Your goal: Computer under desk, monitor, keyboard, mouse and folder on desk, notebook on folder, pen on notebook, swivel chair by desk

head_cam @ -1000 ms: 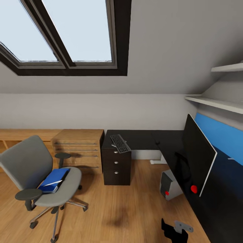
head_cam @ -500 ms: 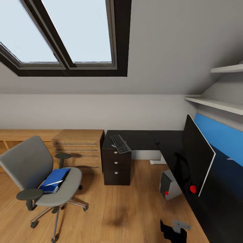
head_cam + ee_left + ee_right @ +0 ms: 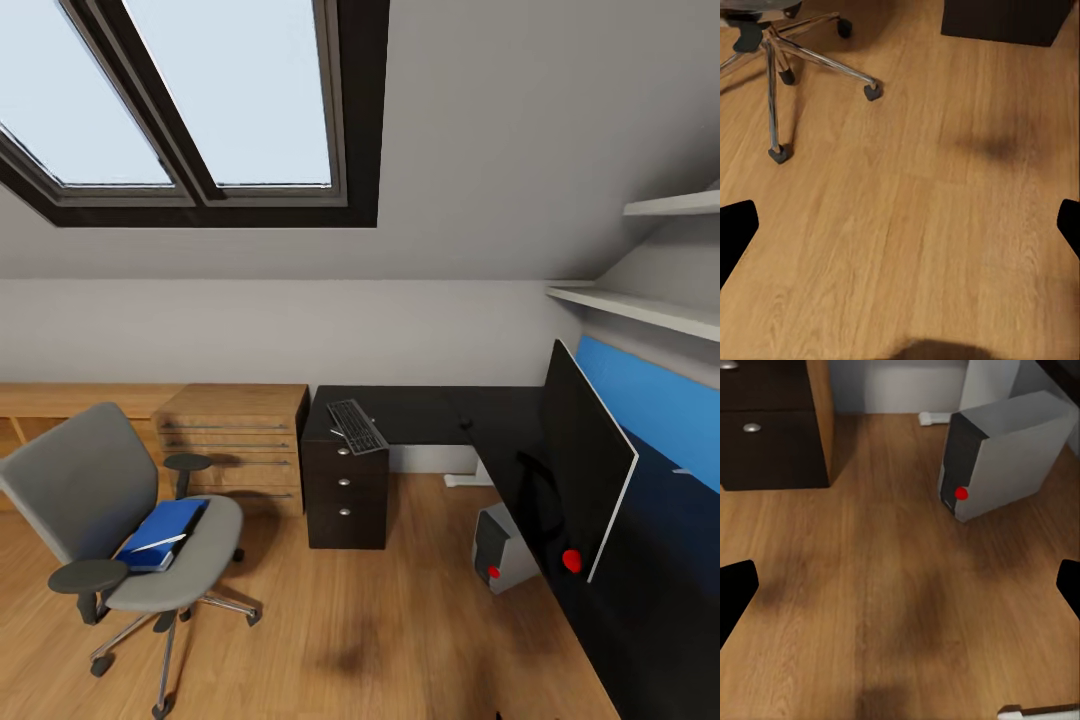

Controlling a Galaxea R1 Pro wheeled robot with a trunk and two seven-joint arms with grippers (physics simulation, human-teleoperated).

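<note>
Gone from the lower edge of the head view since a second ago: the dark arm piece that showed there; chair, folder, keyboard and monitor lie as before.

Chair [image 3: 120,520]: on the wood floor [image 3: 380,620], well apart from the tabletop [image 3: 420,412], seat turned toward the room. Its chrome base [image 3: 784,67] and castors stand at the edge of the left wrist view.

Folder [image 3: 160,530]: flat on the chair seat, with a thin pale pen [image 3: 155,545] lying across it.

Keyboard [image 3: 356,425]: on the tabletop's corner above the drawer unit [image 3: 345,495], set at an angle, its near end close to the front edge.

Monitor [image 3: 585,470]: upright on the right wing of the tabletop, near the front edge, a red dot low on its frame.

Computer [image 3: 503,548]: on the floor under that wing, tilted outward at the tabletop's edge; the right wrist view shows its grey side and dark front [image 3: 1009,454].

Wood chest [image 3: 235,440]: beside the drawer unit, touching or nearly so.

Open floor: a broad bare strip between chair and drawer unit, and before the computer.

Left claw [image 3: 900,232]: spread wide, fingertips [image 3: 735,232] at opposite sides, nothing held.

Right claw [image 3: 900,592]: likewise wide apart, empty, above bare floor.
</note>
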